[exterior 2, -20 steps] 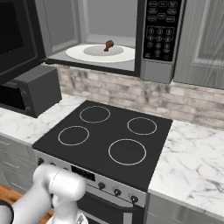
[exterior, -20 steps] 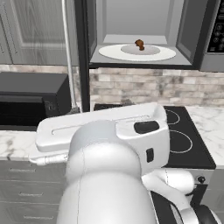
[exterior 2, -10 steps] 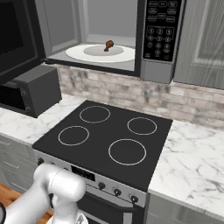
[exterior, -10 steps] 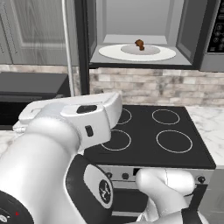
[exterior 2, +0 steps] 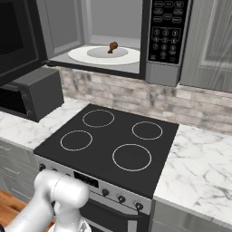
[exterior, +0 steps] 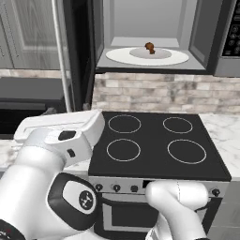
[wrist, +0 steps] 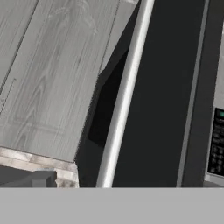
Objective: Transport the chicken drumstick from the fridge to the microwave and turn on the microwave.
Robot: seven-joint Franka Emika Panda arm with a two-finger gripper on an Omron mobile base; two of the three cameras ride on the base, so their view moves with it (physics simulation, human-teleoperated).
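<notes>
Drumstick (exterior: 149, 48) sits on the turntable (exterior: 122, 56) inside the microwave (exterior 2: 168, 68), door (wrist: 153, 96) swung open at nine o'clock. Claw open, empty. Push the door fully shut before pressing start on the panel (exterior 2: 167, 31).

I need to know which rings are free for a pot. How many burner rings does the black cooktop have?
4, all bare on the cooktop: back left, back right, front left, front right. None looks hidden.
</notes>
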